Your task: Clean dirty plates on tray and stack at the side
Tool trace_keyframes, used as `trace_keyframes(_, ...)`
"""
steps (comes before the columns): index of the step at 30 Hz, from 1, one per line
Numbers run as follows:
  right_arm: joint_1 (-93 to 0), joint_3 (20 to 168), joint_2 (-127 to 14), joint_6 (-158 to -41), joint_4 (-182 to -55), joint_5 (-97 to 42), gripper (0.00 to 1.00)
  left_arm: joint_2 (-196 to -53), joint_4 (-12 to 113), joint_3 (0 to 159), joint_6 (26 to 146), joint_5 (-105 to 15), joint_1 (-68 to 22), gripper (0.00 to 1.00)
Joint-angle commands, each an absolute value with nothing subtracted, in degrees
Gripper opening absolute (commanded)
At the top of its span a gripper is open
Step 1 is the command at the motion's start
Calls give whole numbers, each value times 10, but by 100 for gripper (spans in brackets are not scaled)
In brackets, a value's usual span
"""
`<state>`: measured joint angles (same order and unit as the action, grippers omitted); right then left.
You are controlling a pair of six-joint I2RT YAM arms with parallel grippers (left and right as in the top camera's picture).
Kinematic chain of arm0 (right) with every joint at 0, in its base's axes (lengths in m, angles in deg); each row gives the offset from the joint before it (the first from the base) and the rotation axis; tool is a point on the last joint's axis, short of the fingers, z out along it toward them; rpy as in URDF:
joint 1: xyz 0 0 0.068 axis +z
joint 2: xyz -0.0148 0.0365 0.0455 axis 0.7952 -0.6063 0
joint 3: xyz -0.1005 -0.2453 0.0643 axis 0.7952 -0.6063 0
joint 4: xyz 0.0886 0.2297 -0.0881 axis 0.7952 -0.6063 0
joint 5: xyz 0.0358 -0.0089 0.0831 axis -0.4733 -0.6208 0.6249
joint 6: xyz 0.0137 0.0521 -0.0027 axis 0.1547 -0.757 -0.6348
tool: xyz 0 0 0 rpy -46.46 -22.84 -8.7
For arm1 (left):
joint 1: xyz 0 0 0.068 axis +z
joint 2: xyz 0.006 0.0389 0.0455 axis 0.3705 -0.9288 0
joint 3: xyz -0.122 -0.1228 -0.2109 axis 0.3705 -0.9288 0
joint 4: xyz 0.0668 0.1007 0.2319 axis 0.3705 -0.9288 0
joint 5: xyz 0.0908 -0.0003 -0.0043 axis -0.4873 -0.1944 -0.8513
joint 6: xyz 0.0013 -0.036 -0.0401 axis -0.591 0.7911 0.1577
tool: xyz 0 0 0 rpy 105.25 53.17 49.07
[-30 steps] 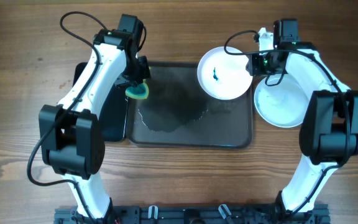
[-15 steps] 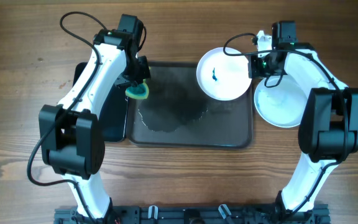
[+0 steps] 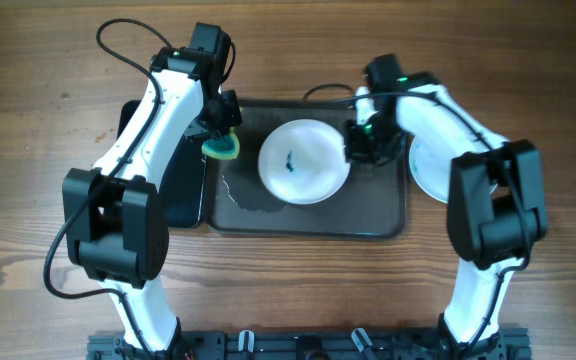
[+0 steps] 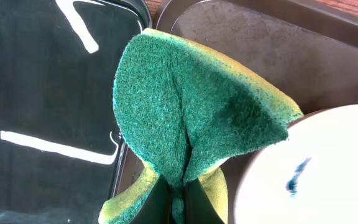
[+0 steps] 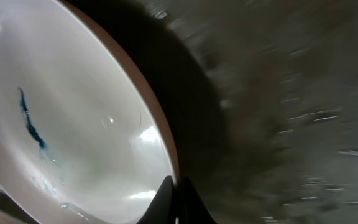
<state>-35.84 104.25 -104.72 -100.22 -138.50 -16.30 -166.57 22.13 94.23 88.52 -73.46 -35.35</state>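
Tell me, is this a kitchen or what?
Probably not a real kitchen, more a robot practice bench: two robot arms stand at a plain wooden table, one holding a green sponge, the other a smeared white plate at a grey tray. No sink shows.

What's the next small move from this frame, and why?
Probably slide the left gripper rightward and set its green sponge on the blue smear of the plate. The right gripper pinches that plate by its right rim over the tray, and the sponge hangs just beside its left edge.
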Motion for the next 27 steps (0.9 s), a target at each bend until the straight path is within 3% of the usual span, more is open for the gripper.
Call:
trace_keyframes(1,-325,1046,-1027,-1087,-1384,-208,4,-1655,223,951,893,-729,-355,4)
trace_keyframes(9,-310,957,-1027,-1127,-1253,-120,4,-1663,233,931,893,-680,-381,4)
trace_keyframes(18,-310,948,-1027,-1126,-1243,-120,4,-1663,317,861,893,-681,-467,4)
trace_keyframes(27,-310,948,-1027,-1126,-1241,-120,4,-1665,358,812,915,-774,-467,4)
